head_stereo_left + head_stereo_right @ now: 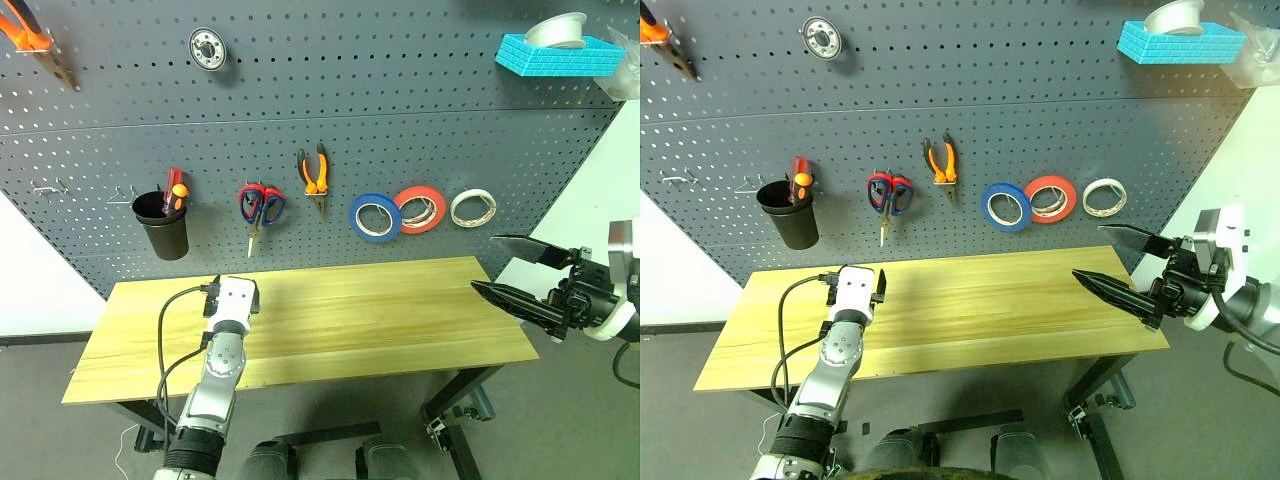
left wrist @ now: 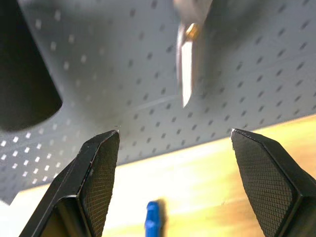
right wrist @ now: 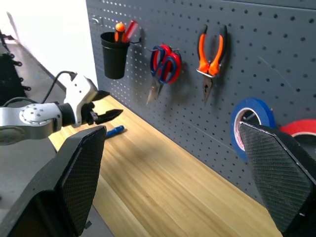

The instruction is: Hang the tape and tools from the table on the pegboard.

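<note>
Blue-handled small screwdriver (image 3: 114, 131) lies on the yellowish wood-grain table (image 1: 400, 320) just ahead of the spread, empty left gripper (image 3: 101, 114), seemingly awaiting pickup; right gripper (image 1: 512, 268) hangs agape, idle.

Blue tape (image 1: 375, 216), perhaps blue-handled screwdriver (image 3: 114, 131)
</note>
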Controlling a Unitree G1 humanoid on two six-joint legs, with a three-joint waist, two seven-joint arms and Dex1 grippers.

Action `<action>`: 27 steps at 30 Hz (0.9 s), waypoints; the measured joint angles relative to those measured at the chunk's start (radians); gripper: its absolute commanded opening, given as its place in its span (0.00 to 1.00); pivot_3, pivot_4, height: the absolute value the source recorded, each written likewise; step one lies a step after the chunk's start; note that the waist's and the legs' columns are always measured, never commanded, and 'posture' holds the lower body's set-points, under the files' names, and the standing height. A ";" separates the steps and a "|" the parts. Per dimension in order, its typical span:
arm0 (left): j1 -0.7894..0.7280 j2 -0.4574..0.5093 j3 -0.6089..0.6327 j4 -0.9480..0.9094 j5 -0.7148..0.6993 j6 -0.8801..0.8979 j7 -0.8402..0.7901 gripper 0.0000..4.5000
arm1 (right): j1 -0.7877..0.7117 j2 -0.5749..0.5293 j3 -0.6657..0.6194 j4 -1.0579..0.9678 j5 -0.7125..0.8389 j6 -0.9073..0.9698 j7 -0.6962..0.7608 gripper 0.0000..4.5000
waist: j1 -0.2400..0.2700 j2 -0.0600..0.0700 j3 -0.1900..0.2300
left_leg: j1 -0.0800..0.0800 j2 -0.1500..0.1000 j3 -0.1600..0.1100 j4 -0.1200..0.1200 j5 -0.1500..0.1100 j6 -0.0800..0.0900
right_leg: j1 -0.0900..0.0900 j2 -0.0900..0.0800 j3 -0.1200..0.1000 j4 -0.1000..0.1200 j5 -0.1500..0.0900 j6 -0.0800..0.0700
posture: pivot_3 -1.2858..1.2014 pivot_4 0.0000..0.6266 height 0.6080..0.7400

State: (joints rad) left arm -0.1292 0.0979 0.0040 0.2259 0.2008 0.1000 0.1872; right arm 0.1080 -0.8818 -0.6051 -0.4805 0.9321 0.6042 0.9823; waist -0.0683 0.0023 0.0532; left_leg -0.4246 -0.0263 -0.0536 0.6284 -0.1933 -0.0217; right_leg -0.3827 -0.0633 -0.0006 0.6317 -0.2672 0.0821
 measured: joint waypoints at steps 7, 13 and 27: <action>-0.090 0.017 0.103 0.125 -0.064 0.125 0.013 0.83 | -0.012 0.000 0.000 -0.006 0.008 -0.001 -0.002 1.00 | 0.000 0.000 0.000 | 0.000 0.000 0.000 0.000 0.000 0.000 | 0.000 0.000 0.000 0.000 0.000 0.000 | 0.44 0.03 0.82; -0.132 0.018 0.181 0.203 -0.136 0.271 0.009 0.83 | -0.012 0.000 0.000 -0.005 0.003 -0.002 -0.003 1.00 | 0.000 0.000 0.000 | 0.000 0.000 0.000 0.000 0.000 0.000 | 0.000 0.000 0.000 0.000 0.000 0.000 | 0.44 0.03 0.82; -0.340 0.134 0.258 0.505 -0.240 0.343 -0.055 0.83 | -0.007 0.000 0.000 -0.004 -0.006 -0.002 -0.003 1.00 | 0.000 0.000 0.000 | -0.001 0.000 -0.001 -0.001 0.000 0.000 | -0.001 -0.001 0.000 0.000 0.000 0.000 | 0.44 0.04 0.82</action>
State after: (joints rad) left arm -0.4690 0.2317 0.2615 0.7305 -0.0394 0.4427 0.1326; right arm 0.1015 -0.8820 -0.6046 -0.4845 0.9259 0.6023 0.9796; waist -0.0680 0.0019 0.0534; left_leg -0.4253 -0.0265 -0.0542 0.6279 -0.1937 -0.0222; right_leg -0.3835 -0.0645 -0.0006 0.6314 -0.2672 0.0822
